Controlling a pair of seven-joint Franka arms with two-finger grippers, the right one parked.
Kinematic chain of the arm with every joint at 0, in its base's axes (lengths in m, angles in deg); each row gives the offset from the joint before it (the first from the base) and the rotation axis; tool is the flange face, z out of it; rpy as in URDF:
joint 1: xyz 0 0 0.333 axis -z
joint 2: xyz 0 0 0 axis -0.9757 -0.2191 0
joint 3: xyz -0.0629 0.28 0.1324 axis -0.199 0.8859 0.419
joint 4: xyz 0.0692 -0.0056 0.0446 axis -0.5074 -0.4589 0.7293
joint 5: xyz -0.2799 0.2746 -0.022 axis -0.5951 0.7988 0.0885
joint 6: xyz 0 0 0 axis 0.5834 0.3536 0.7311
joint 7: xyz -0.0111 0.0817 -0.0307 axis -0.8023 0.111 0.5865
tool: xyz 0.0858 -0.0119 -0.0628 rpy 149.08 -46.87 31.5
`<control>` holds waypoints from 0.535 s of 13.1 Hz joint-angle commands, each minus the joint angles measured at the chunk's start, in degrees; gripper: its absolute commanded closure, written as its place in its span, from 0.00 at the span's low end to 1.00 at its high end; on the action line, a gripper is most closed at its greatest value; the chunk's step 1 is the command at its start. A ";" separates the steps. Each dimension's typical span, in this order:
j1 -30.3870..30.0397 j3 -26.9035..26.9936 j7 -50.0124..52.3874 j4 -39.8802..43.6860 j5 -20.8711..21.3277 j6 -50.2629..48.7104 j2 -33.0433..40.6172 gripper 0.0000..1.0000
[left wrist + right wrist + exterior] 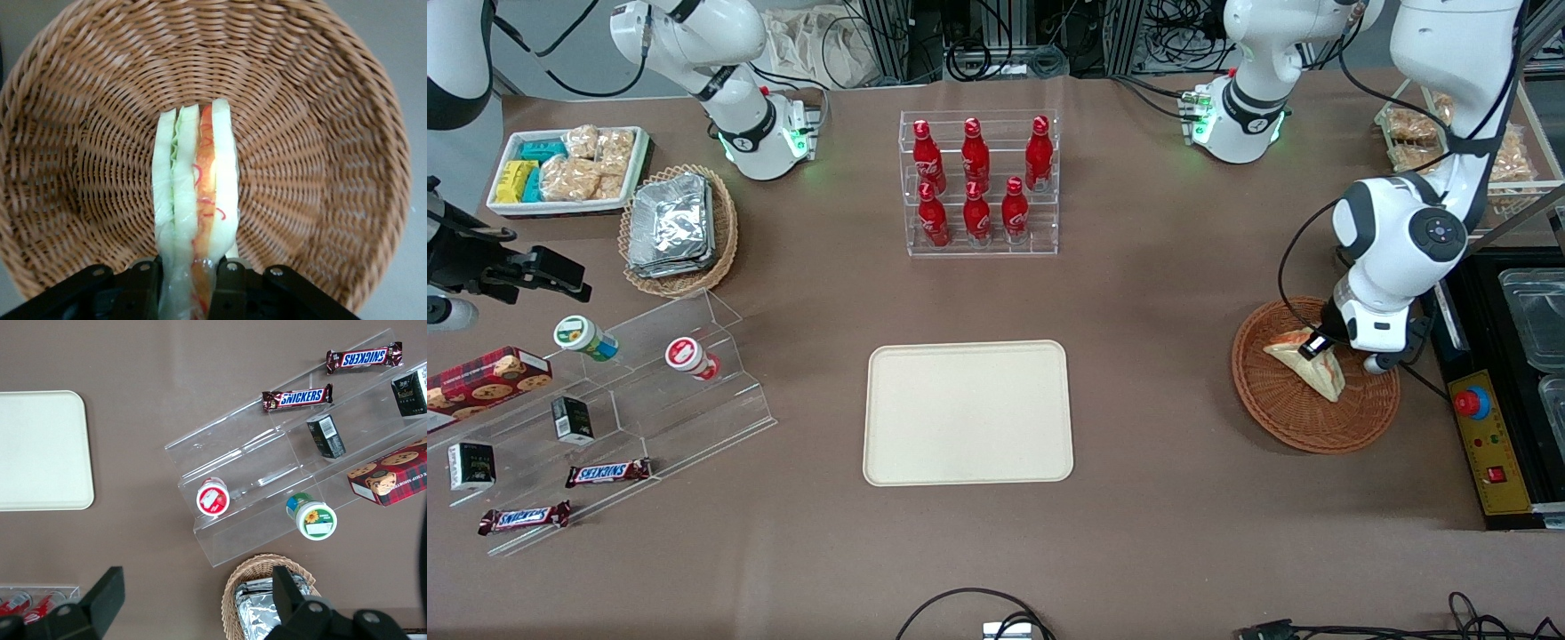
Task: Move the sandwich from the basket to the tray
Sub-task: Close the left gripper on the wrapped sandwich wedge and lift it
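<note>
Grasp step in hand. Small triangular wedge of pale bread with orange-red and green filling, the sandwich (195, 193), pinched at one end between the two black fingers (230, 287) of the left gripper (1319, 345); fingers clamped on it, one each side. Rest of the wedge within the round reddish-brown woven wicker basket (1285, 418), directly under the gripper, toward the working arm's end of the table. Cannot tell whether lifted clear of the weave yet.

Next move, by judgement: straight lift until clear of the basket rim, then sideways carry toward the parked arm's end to the large flat cream-beige rectangular tray (967, 412), well apart from the gripper; lower and release there. Soft bread, loose layers: risk of filling slipping or the wedge sagging from an end grip.

Nothing on the brown table between basket and tray. Clear acrylic rack of red bottles (978, 182) farther from the front camera, off the path. Tiered clear acrylic shelf with snacks (631, 400) past the tray, no obstruction.
</note>
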 commanded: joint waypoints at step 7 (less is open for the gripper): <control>4.17 -5.17 -14.16 20.18 8.11 -30.84 7.30 0.89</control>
